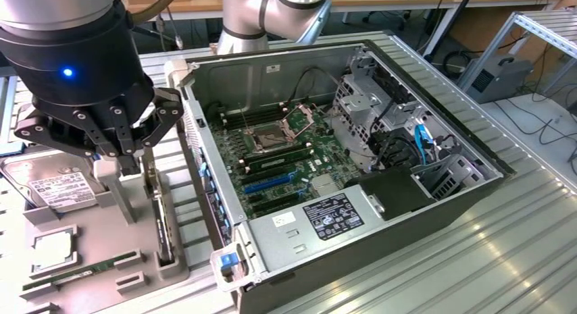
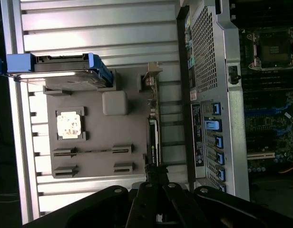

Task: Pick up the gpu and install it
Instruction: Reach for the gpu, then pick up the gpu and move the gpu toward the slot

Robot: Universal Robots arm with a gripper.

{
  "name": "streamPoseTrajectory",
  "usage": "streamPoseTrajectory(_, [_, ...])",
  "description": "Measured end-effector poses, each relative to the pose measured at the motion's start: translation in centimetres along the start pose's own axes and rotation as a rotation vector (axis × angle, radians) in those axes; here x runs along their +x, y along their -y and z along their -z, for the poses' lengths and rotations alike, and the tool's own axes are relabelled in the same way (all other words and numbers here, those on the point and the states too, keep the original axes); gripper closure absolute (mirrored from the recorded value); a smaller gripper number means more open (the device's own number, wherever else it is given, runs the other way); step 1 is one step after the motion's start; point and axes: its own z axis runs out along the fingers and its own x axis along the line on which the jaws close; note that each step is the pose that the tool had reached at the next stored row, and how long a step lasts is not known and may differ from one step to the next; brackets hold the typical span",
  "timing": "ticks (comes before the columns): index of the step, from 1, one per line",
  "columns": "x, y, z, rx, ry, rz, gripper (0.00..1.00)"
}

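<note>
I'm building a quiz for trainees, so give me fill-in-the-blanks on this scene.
The graphics card stands on its ___ in the grey holder. The hard drive sits in a ___ frame. The gripper hangs over that ___, beside the open computer case.
Missing: edge; blue; holder.

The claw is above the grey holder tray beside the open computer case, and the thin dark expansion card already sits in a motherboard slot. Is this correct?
No. The claw is above the grey holder tray beside the open computer case, but the thin dark expansion card stands on edge in a slot of that tray, not in the motherboard; the wrist view shows it.
</note>
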Motion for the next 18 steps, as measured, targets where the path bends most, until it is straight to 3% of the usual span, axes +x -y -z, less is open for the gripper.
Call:
streamPoseTrajectory(13, [0.00,0.00,0.00,0.0001,-0.0001,0.000,0.89])
streamPoseTrajectory(15, [0.00,0.00,0.00,0.0000,0.0000,0.000,0.76])
streamPoseTrajectory(17, [0.00,0.00,0.00,0.0000,0.0000,0.000,0.58])
streamPoseTrajectory(18, [0.00,0.00,0.00,0.0000,0.0000,0.000,0.58])
